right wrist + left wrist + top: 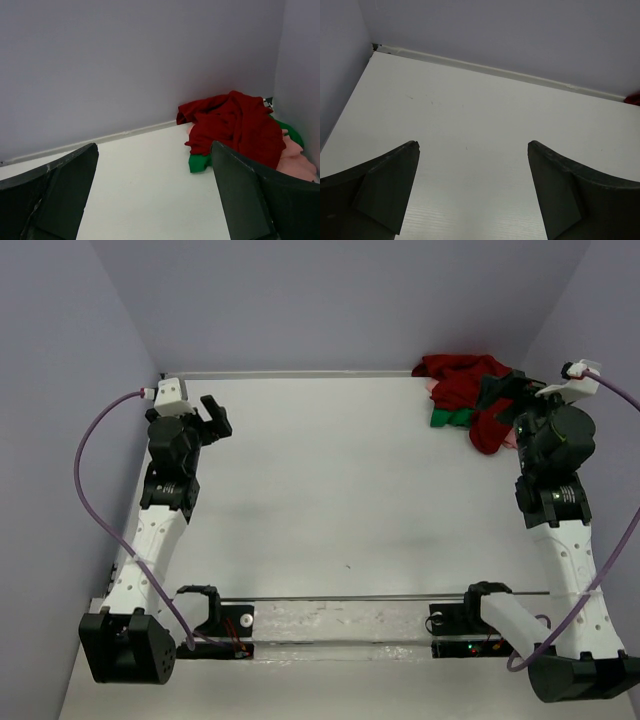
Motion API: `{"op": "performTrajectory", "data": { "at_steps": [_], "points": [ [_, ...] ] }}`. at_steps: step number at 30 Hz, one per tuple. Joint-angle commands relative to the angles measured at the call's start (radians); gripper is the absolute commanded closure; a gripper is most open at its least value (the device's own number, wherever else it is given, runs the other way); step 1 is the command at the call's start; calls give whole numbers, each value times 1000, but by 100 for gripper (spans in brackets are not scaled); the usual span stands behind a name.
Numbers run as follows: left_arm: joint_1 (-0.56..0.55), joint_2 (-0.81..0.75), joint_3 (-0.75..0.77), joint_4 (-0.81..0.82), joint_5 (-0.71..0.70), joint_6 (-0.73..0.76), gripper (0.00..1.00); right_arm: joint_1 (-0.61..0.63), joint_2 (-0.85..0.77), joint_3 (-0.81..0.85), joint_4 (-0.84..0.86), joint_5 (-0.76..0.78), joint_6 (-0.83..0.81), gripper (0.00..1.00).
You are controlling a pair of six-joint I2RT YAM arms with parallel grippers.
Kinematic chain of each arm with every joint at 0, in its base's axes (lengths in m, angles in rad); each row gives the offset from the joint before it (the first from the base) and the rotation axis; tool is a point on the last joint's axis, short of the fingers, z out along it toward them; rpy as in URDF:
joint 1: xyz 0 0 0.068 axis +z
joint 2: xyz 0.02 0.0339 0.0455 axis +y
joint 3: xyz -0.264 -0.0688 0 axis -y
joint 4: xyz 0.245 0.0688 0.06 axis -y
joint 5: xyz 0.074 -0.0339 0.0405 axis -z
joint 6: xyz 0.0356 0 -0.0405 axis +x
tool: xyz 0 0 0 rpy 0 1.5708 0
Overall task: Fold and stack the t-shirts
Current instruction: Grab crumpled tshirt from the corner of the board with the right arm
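The three t-shirts lie crumpled in one heap at the far right corner of the table. The dark red shirt (pixel 463 378) lies on top, the bright green shirt (pixel 448 418) pokes out beneath it, and the salmon pink shirt (pixel 295 160) shows at the right edge. In the right wrist view the red shirt (pixel 235 125) covers most of the green shirt (pixel 200 162). My right gripper (pixel 510 390) is open and empty, just in front of the heap. My left gripper (pixel 213 417) is open and empty at the far left, over bare table.
The white table (pixel 340 490) is walled by lilac panels at the back and both sides. A pale strip (pixel 495 72) runs along the back wall's foot. Purple cables (pixel 95 470) loop from each wrist. A clear bar (pixel 340 620) joins the arm bases at the near edge.
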Motion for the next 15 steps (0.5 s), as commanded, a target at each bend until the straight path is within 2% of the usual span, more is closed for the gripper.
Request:
{"op": "performTrajectory", "data": {
  "at_steps": [1,4,10,13,14,15],
  "points": [
    [1,-50,-11,51,-21,7,1,0,-36,-40,100,91,88,4],
    [1,-57,-11,42,-22,10,1,0,-37,-47,100,102,76,4],
    [1,-63,-11,41,-16,0,1,0,-17,-33,100,234,8,4],
    [1,-68,-9,41,-12,4,1,0,-20,16,100,113,-77,0],
    [1,-71,-9,39,-10,4,1,0,-17,39,100,-4,-110,0],
    [1,-74,-9,39,-4,4,1,0,-16,62,98,-55,-136,0]
  ]
}}
